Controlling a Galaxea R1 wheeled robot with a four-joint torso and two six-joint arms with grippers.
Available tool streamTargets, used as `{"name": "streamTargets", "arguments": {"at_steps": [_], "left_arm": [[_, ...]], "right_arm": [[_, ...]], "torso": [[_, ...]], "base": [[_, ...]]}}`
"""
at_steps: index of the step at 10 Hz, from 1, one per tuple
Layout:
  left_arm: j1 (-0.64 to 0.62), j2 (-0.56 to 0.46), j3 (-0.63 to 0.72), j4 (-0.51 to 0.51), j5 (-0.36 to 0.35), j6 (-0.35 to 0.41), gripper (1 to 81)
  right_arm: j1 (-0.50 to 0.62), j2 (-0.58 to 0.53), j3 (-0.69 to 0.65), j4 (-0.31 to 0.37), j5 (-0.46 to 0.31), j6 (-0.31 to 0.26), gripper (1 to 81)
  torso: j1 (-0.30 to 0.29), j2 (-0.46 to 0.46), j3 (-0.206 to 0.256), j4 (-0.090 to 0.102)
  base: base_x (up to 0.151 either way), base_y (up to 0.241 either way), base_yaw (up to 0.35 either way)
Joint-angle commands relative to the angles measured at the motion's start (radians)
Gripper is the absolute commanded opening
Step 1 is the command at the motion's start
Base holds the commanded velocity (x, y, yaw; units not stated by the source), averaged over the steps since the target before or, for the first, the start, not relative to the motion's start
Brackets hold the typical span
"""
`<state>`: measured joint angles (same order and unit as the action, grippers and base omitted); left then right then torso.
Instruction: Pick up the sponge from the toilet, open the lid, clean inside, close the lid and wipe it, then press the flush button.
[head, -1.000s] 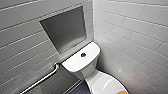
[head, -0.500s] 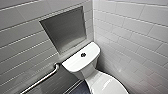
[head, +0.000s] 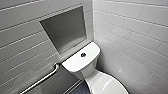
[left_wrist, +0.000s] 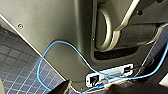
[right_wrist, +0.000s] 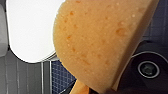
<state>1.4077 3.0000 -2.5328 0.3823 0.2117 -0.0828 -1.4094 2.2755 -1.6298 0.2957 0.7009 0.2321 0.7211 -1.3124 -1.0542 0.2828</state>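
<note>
Carrying the sponge (right_wrist: 100, 42) looks like the step in hand. The right pincer appears to be pinching it, holding it close before the wrist and clear of the toilet (head: 80, 65). The lid (right_wrist: 30, 27) lies shut below and just beyond the pincer. Raising it likely calls for catching its front rim without loosening the sponge.

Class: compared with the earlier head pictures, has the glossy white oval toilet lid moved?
No. The glossy white oval lid lies shut just below the white ceramic cistern, exactly as before.
</note>
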Motion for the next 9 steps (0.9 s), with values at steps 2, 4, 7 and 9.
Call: {"name": "streamTargets", "arguments": {"at_steps": [2, 4, 7, 9], "left_arm": [[0.009, -0.002, 0.005, 0.007, 0.083, 0.001, 81.1], [0.009, 0.001, 0.006, 0.016, 0.083, 0.001, 81.1], [0.008, 0.001, 0.003, 0.016, 0.083, 0.001, 81.1], [0.004, 0.002, 0.006, 0.018, 0.083, 0.001, 81.1]], "right_arm": [[0.031, -0.206, 0.376, -0.072, 0.016, -0.126, 1.0], [0.158, -0.241, 0.441, 0.05, -0.065, -0.226, 1.0], [0.397, -0.261, 0.489, 0.264, -0.23, -0.369, 1.0], [0.57, -0.247, 0.431, 0.367, -0.357, -0.39, 1.0]], "torso": [[0.0, 0.0, 0.0, 0.0], [0.0, 0.0, 0.0, 0.0], [0.0, 0.0, 0.0, 0.0], [0.0, 0.0, 0.0, 0.0]], "base": [[0.0, 0.0, 0.0], [0.0, 0.0, 0.0], [0.0, 0.0, 0.0], [0.0, 0.0, 0.0]]}}
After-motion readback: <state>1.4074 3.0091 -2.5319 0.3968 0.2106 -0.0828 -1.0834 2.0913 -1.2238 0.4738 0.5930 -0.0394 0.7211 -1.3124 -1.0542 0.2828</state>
